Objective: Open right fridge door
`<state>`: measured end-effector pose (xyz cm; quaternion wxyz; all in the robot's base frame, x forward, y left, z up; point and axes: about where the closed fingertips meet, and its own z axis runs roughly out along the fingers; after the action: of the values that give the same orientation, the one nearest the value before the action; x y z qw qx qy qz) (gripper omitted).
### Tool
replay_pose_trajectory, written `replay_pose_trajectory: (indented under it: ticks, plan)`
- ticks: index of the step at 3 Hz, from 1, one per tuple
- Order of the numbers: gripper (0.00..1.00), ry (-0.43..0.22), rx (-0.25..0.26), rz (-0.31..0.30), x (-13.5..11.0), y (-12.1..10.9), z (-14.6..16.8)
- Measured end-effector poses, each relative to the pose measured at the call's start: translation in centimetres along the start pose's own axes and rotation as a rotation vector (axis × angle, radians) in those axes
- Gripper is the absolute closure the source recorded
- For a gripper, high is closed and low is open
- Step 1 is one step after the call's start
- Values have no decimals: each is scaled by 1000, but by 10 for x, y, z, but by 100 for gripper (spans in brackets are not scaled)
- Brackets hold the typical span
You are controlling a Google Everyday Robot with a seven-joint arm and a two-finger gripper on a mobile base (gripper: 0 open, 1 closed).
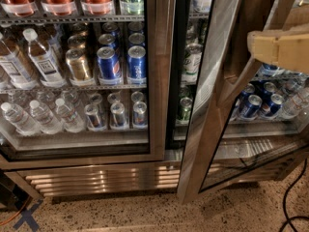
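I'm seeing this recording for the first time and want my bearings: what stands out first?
The right fridge door stands swung open, its wide steel frame slanting down the middle of the view. A tan end effector sits high at the right edge, beside that open door. Behind the shut left door, blue cans stand on the middle shelf.

Bright white light fills the wire fridge shelves (72, 87) left of the beige claw (279, 50) at the right edge. Glare streaks the steel-framed glass right fridge door (207, 91). The speckled floor (145, 211) below is dim.
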<state>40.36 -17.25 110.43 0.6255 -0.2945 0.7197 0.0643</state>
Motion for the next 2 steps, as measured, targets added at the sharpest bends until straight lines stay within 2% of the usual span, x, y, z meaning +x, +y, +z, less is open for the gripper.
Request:
replay_pose_trajectory:
  ticks: [2]
  plan:
    - [100,0,0,0,-1,3,0]
